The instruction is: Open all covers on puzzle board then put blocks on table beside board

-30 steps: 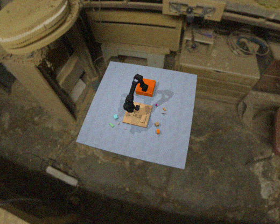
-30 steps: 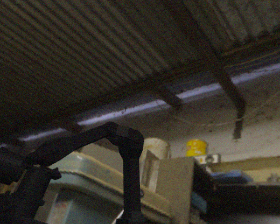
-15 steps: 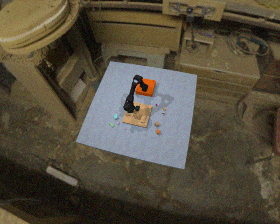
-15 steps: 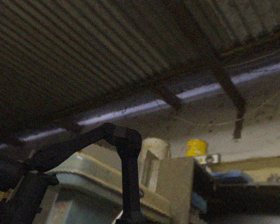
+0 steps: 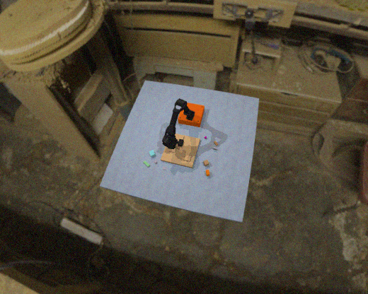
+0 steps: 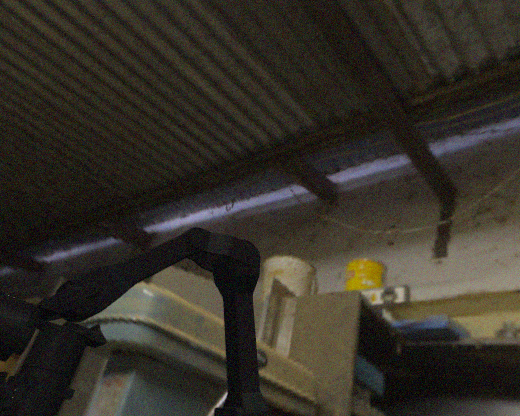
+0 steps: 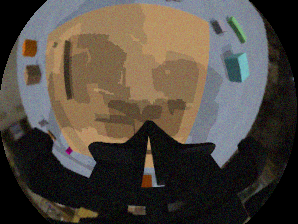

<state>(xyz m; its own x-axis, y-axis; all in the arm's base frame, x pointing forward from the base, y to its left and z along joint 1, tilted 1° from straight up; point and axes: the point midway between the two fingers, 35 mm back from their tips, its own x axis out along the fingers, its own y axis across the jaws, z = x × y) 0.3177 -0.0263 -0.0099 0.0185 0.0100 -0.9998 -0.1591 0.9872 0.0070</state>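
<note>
My upper arm (image 5: 172, 121) (image 6: 113, 285) slopes over the orange base box (image 5: 197, 116), bends sharply at its top joint (image 5: 180, 104) (image 6: 223, 245) and reaches out toward the wooden puzzle board (image 5: 190, 162) (image 7: 142, 30). My hand (image 5: 180, 142) (image 7: 148, 123) is above the board, near the edge on the base box's side. Its two fingers are drawn in narrow, their tips meeting, and I grip nothing between them.

The board lies flat on the pale blue table (image 5: 179, 198) (image 7: 200, 122), partly shaded by my arm. To one side of it, on the table, I see a turquoise block (image 5: 152, 153) (image 7: 237, 68) and a slim green block (image 5: 146, 164) (image 7: 237, 30). Across the board from those rest an orange block (image 5: 207, 172) (image 7: 29, 48), a brown block (image 5: 206, 162) (image 7: 33, 74) and a tiny magenta piece (image 5: 205, 137) (image 7: 69, 150), all apart from it. I cannot tell how every cover stands.
</note>
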